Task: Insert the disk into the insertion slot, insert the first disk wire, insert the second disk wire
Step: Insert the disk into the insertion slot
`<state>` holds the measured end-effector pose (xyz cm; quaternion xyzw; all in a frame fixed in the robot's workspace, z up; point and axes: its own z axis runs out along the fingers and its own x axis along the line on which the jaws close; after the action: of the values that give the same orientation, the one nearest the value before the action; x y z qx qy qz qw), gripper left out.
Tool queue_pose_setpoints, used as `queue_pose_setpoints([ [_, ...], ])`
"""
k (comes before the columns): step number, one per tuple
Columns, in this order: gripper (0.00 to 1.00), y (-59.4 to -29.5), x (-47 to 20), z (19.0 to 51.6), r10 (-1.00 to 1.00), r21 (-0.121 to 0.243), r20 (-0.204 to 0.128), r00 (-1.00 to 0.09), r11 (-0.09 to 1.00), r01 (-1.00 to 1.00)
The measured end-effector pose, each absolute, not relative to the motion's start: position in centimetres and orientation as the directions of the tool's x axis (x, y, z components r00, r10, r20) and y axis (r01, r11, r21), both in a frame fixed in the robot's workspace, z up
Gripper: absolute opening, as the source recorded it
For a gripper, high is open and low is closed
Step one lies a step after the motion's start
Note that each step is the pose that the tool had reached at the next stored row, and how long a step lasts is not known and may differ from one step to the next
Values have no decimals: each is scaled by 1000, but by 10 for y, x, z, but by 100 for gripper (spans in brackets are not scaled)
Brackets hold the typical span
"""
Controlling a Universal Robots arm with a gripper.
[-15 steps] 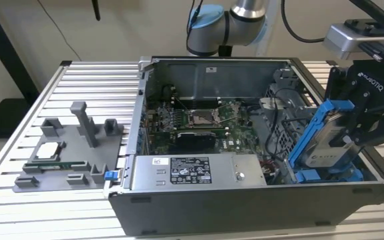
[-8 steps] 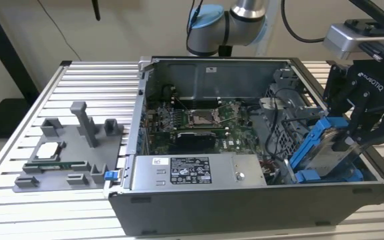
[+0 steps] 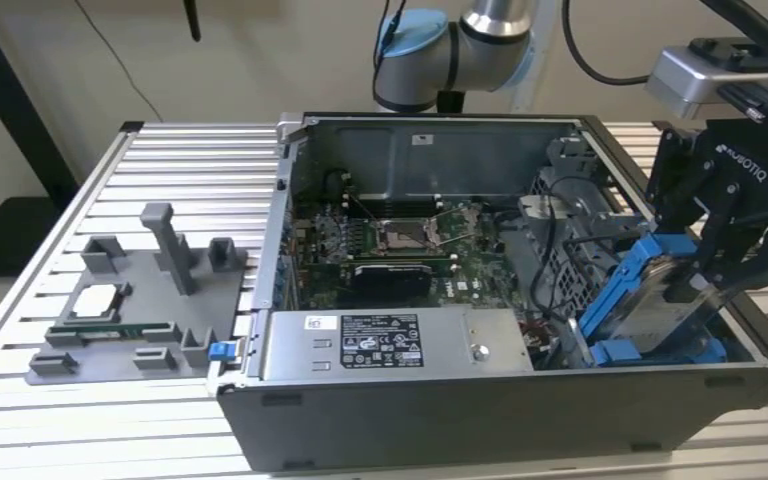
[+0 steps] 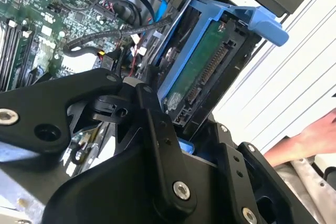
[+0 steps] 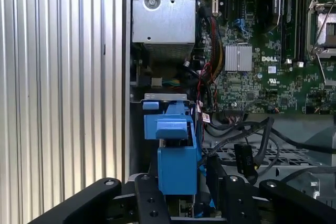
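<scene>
In the exterior view the disk (image 3: 662,305), silver-grey in a bright blue frame, stands tilted at the case's front corner on the exterior view's right. Its lower end is down in the insertion slot (image 3: 564,275), beside a grey perforated metal cage. My gripper (image 3: 720,280) is shut on the disk's upper part. The second wrist view shows the disk's green board and connector (image 4: 202,74) between my fingers (image 4: 157,129). In the first wrist view the blue frame (image 5: 176,156) sits between my fingers (image 5: 152,200). Black cables with a connector (image 5: 244,158) lie over the cage (image 5: 286,156).
The open case lies on a slatted metal table (image 3: 171,150). Inside are the motherboard (image 3: 398,240) and a grey labelled power-supply box (image 3: 384,342). A grey fixture with parts (image 3: 144,300) stands on the exterior view's left. A person's hand (image 4: 310,135) rests beside the case.
</scene>
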<state>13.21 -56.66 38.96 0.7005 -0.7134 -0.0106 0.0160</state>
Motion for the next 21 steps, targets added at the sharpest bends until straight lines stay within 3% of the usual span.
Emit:
queue_pose_setpoints([
  [1,0,-567,132,390,-1000,38,8,-18,18,-999],
  [2,100,-567,132,390,-1000,38,8,-18,18,-999],
  [10,100,-566,129,389,-1000,38,6,-18,19,-999],
  [11,0,-566,129,389,-1000,38,5,-19,19,-999],
  [21,0,-566,128,389,-1000,38,4,-19,19,-999],
])
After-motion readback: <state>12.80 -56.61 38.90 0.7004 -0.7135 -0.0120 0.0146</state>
